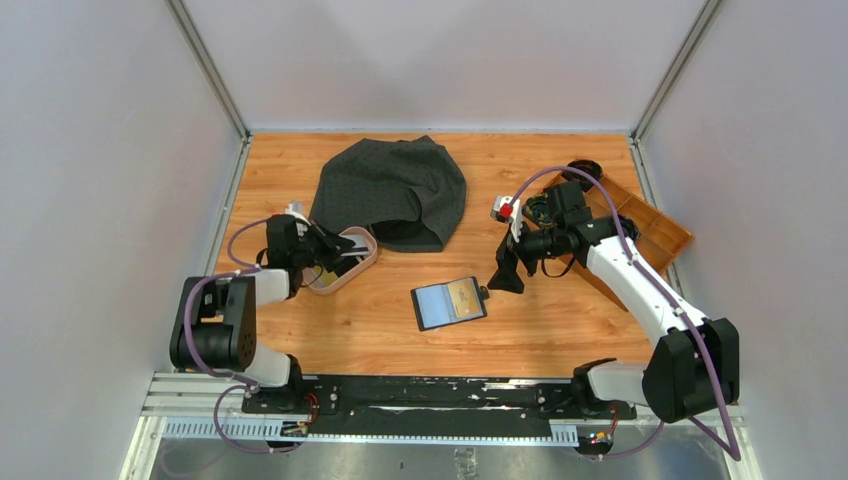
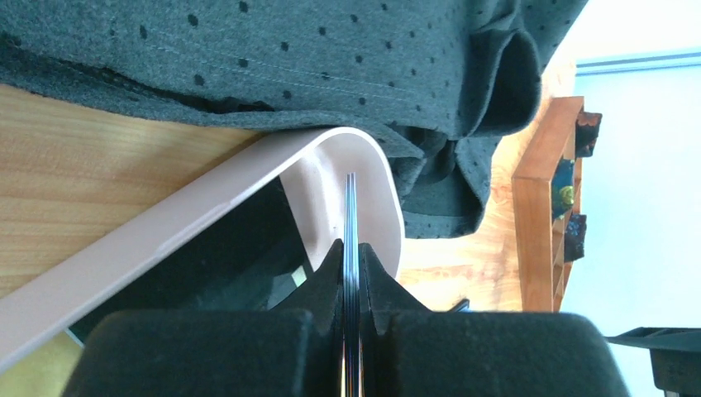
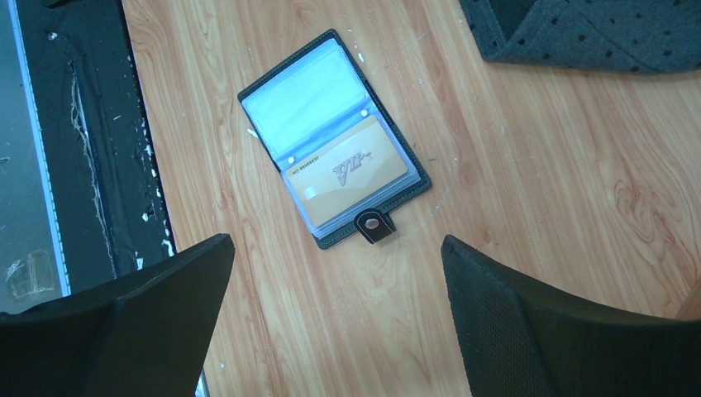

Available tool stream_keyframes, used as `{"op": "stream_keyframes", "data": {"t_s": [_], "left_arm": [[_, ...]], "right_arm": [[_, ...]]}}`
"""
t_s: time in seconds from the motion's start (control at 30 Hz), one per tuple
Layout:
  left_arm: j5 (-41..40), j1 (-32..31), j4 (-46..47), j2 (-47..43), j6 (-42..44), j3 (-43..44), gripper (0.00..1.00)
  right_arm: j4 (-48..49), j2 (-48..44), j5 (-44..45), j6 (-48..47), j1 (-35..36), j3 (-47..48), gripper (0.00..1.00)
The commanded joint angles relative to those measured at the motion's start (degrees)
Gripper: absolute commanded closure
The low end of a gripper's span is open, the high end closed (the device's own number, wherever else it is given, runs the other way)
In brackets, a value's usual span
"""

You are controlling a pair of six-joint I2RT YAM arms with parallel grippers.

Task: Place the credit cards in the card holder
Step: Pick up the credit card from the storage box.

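Broadly, the counter (image 1: 560, 340) carries a dark dotted cloth (image 1: 390, 190) at the back, and the pickup step looks in hand. The left arm (image 1: 222, 325) reaches into the pink dish (image 1: 352, 266), jaws clamped on a thin stack of credit cards (image 2: 350, 207) held edge-on. The right arm (image 1: 640, 285) hangs near the open card holder (image 3: 335, 141) mid-counter, jaws spread wide and empty. One tan card (image 3: 347, 169) already sits in a pocket. Next, the gripped cards likely need lifting clear and carrying to the holder's free pocket.
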Motion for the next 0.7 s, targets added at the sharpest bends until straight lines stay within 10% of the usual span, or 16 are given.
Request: {"op": "stream_keyframes", "data": {"t_s": [0.0,0.13,0.33,0.67], "left_arm": [[-1.66,0.44,-1.54,-4.45,0.96,-1.42,1.00],[-0.51,0.44,-2.72,-6.13,1.25,-1.78,0.99],[2.44,0.60,-2.70,-3.56,1.02,-0.55,0.68],[3.69,0.96,-2.70,-1.80,1.59,0.06,0.68]], "right_arm": [[-0.58,-0.24,-0.28,-0.64,-0.63,0.01,0.00],[-0.64,-0.20,-0.28,-0.64,-0.62,0.02,0.00],[-0.66,-0.18,-0.05,-0.69,-0.62,0.04,0.00],[-0.83,-0.30,0.16,-0.99,-0.58,0.11,0.00]]}}
